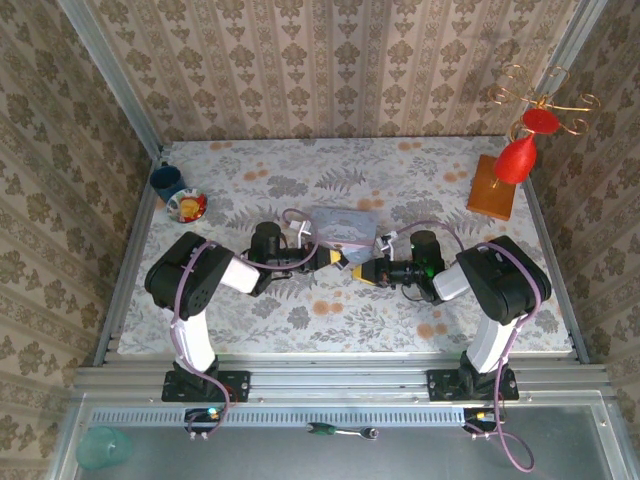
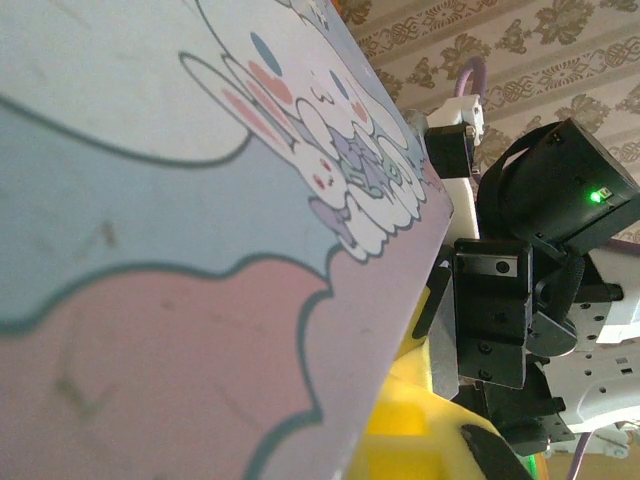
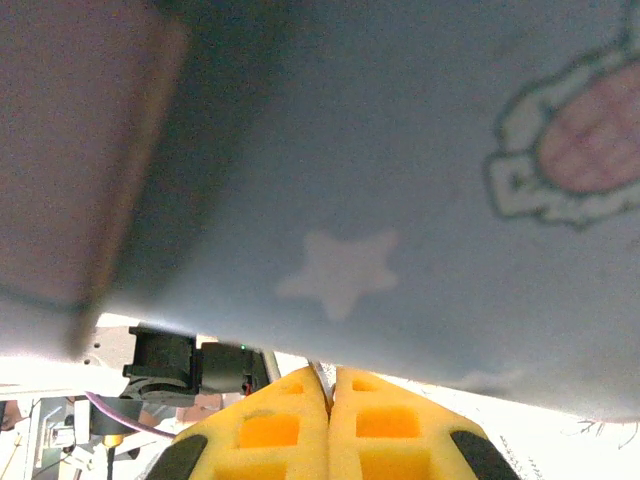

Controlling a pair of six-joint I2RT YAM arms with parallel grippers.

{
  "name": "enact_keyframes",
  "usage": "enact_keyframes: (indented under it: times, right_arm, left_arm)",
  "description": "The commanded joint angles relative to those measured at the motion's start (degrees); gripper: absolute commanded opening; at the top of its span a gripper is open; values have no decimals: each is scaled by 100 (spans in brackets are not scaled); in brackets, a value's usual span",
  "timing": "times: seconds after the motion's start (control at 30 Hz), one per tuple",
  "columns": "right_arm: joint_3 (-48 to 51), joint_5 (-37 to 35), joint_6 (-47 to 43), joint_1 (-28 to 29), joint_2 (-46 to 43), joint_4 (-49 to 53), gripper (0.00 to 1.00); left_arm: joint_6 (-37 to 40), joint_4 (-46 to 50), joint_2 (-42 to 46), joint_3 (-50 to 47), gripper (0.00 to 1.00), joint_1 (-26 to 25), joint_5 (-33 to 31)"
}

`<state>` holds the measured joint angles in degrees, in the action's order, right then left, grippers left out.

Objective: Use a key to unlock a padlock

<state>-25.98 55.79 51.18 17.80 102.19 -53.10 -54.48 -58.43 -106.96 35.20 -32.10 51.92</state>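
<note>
Meeting over the middle of the flowered table (image 1: 300, 320), the 2 arms point their yellow-tipped tools at each other, just in front of a pastel tin (image 1: 338, 226). From above, the left gripper (image 1: 337, 259) and the right gripper (image 1: 364, 272) sit tip to tip, either touching or just apart; I cannot tell which.

In the right wrist view, the right gripper's 2 yellow fingers (image 3: 270, 430) are pressed flat against each other with no gap. The left gripper is drawn in narrow as well. Whether either one pinches anything cannot be told.

The padlock cannot be made out. The spot where the tips meet is too small in the overhead view, and both wrist cameras sit close against the tin's cartoon-printed face.

A blue cup (image 1: 165, 181) and a small dish (image 1: 187, 206) stand together at the far left of the table. A wooden block (image 1: 492, 188) stands at the far right. A screwdriver (image 1: 338, 430) lies on the metal shelf in front of the arm bases.
</note>
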Motion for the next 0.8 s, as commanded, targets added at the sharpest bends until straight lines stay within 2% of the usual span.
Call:
enact_keyframes:
  times: [0.0, 0.47, 0.77]
  right_arm:
    - [-4, -288, 22, -4, 46, -490, 0]
    - [175, -354, 224, 13, 48, -703, 0]
    - [246, -470, 398, 56, 150, -940, 0]
  left_arm:
    - [-112, -142, 210, -92, 0, -26, 592]
    - [-146, -207, 342, -195, 0, 131, 150]
    - [-392, -602, 250, -259, 0, 274, -54]
